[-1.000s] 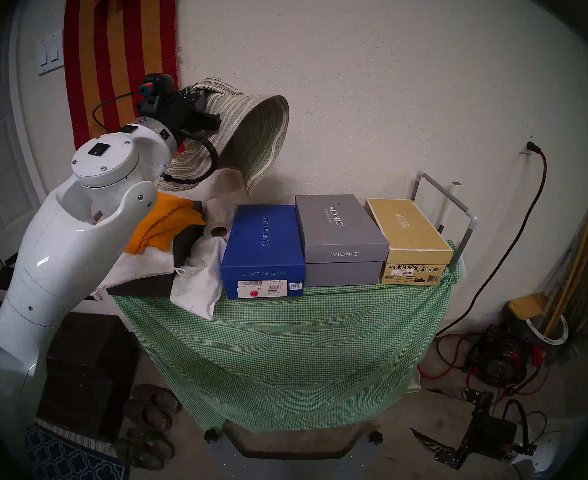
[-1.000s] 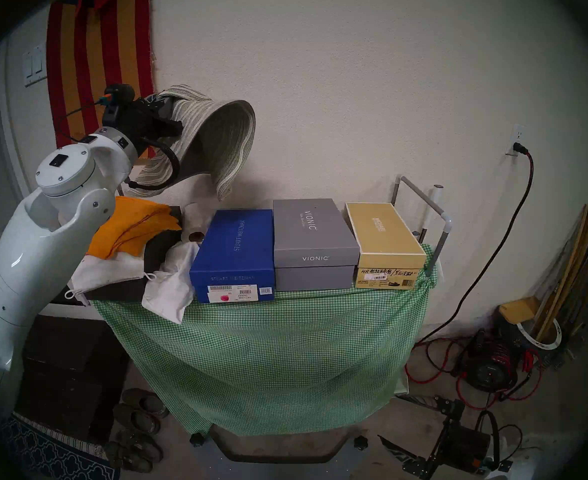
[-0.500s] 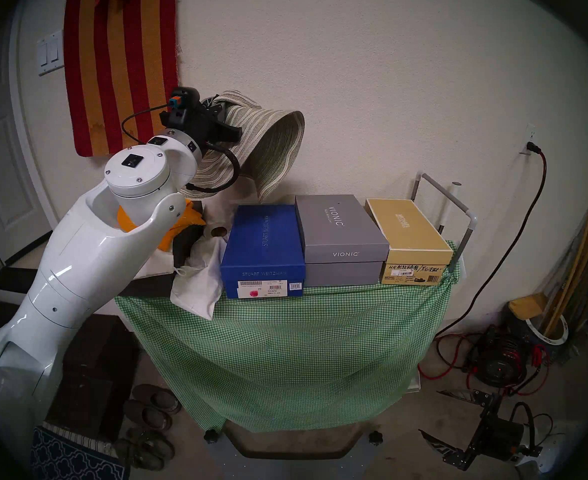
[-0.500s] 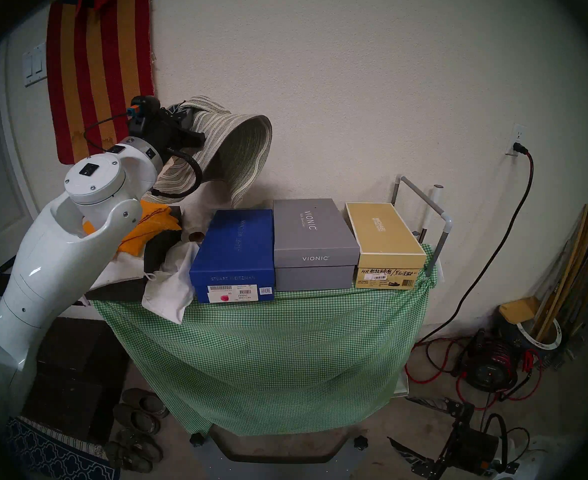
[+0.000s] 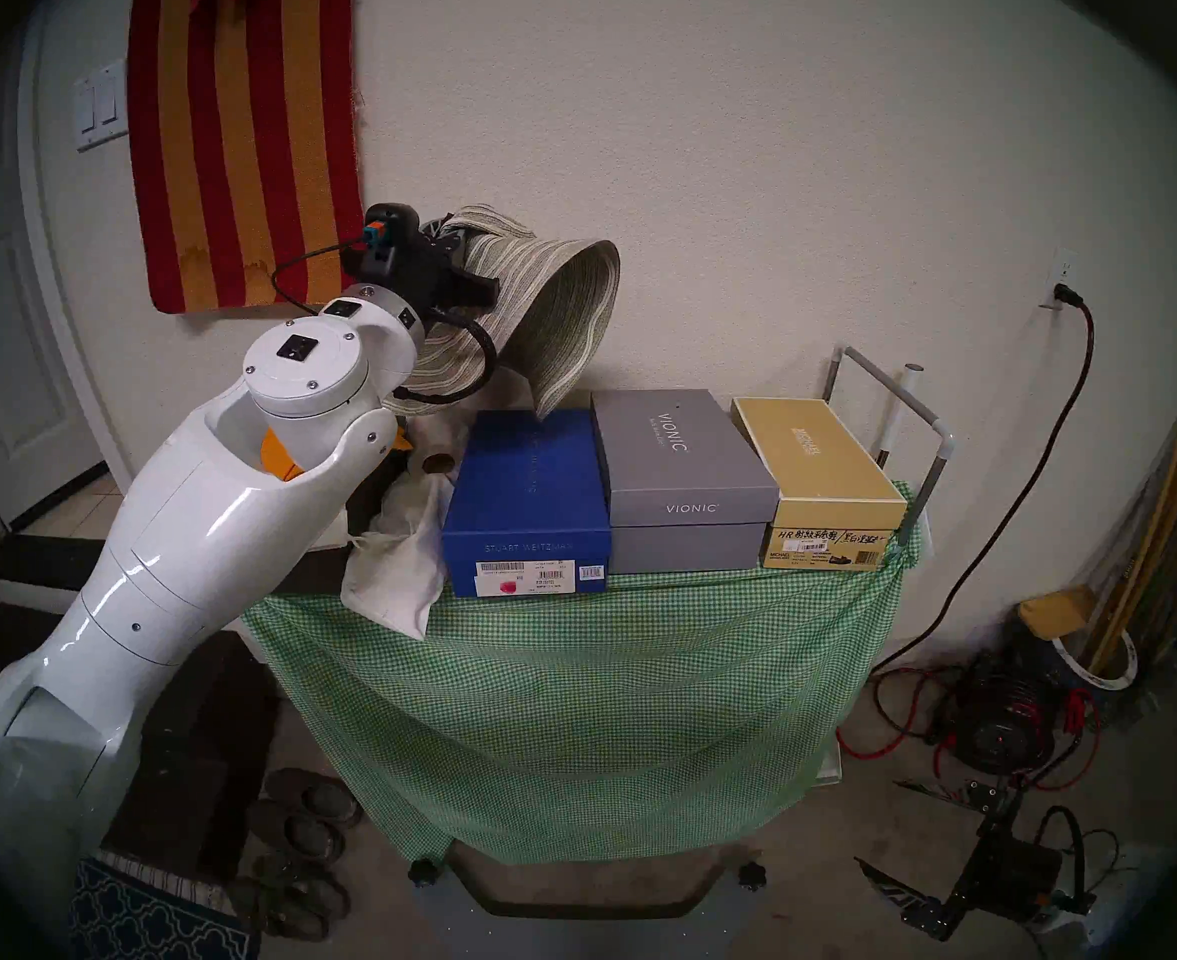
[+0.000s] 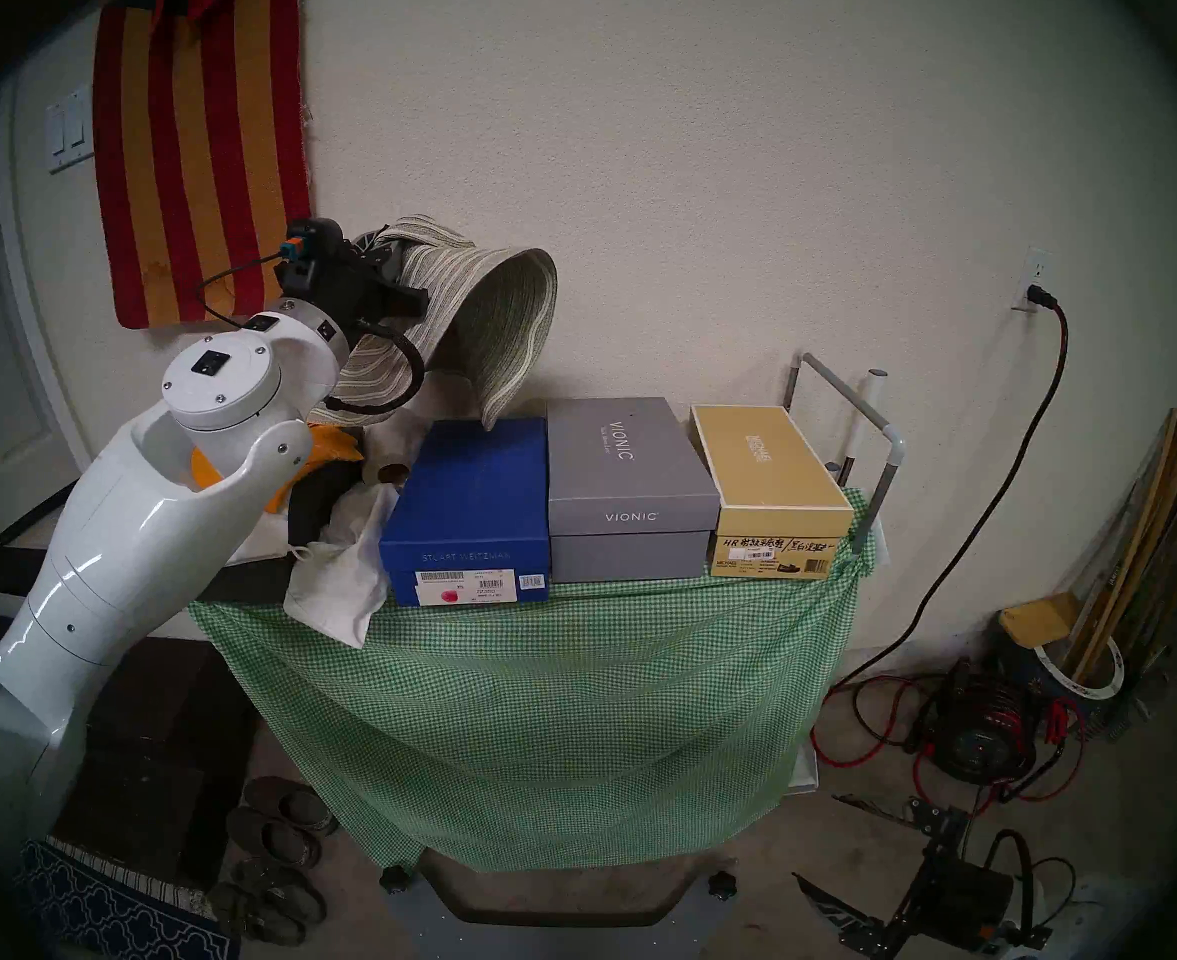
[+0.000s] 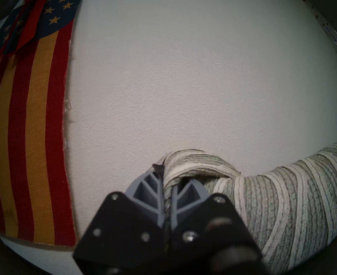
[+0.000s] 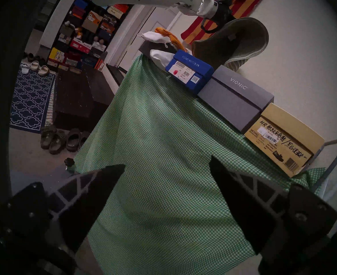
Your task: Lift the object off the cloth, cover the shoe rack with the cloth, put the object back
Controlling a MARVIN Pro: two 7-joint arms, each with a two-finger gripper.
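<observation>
The striped woven sun hat [image 5: 544, 307] [image 6: 488, 314] [image 8: 241, 36] hangs in the air at the rack's left end. My left gripper [image 5: 447, 235] [image 6: 377, 248] [image 7: 167, 181] is shut on a fold of its brim. The hat's lowest brim tip dangles at the back of the blue box. The green-and-white check cloth [image 5: 571, 695] [image 6: 537, 695] [image 8: 163, 129] drapes down the front of the shoe rack [image 5: 918, 411] [image 6: 869, 411], under the boxes. My right gripper [image 5: 908, 841] [image 6: 831, 848] [image 8: 167, 161] stands open and empty, low at the right, facing the cloth.
Blue [image 5: 526, 501], grey [image 5: 682, 480] and tan [image 5: 821, 474] shoe boxes sit in a row on top. A white bag [image 5: 398, 564] and an orange cloth [image 5: 274, 453] lie to their left. A stars-and-stripes flag [image 5: 239, 141] hangs on the wall. Shoes [image 5: 301, 841] and cables [image 5: 1001, 723] lie on the floor.
My left arm has carried the hat to the right and lower, so its brim tip now reaches the blue box. The right gripper has drifted slightly right.
</observation>
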